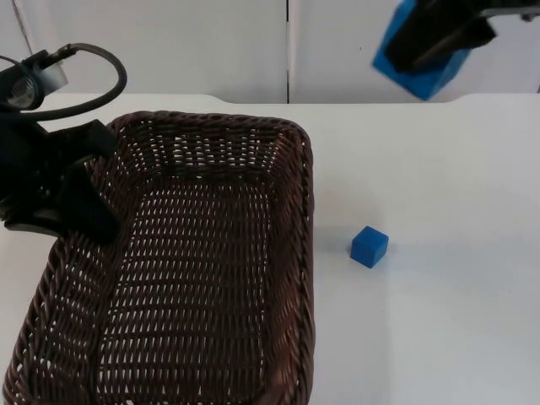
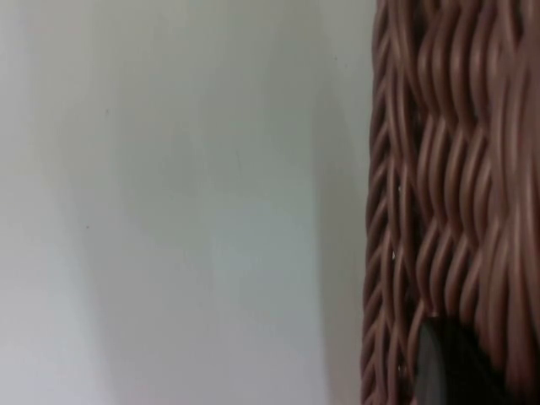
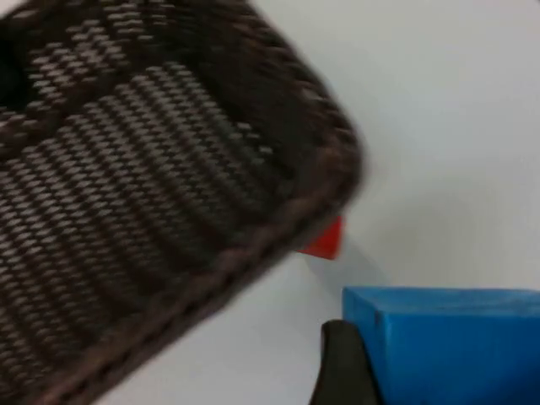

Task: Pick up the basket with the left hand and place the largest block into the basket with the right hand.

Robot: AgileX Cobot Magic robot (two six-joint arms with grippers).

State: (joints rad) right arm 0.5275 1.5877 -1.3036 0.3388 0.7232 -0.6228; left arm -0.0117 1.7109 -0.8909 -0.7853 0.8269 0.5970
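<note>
Basket (image 1: 202, 278) nearest us, dark brown wicker, empty inside, open weave running from the near edge of the top view back toward the wall. We judge it light and fairly stiff but springy at the rim, rough enough not to slip; the rim of a long side is the sensible hold. The left gripper (image 1: 80, 215) sits on that left rim, pinching the wicker wall, one black fingertip (image 2: 439, 363) against the weave (image 2: 447, 169).

Beyond, to the right of the basket on the white table (image 1: 439, 321), a small blue block (image 1: 369, 246), apart from the rim. A small red block (image 3: 325, 239) peeks out just past the basket's edge (image 3: 278, 236).

Farthest, up near the wall, the right gripper (image 1: 439, 38) carries the large blue block (image 1: 422, 72), clamped on it, well above the table. We judge it rigid, smooth-faced, light; flat opposite faces suit the grip.

No writing or labels readable anywhere.
</note>
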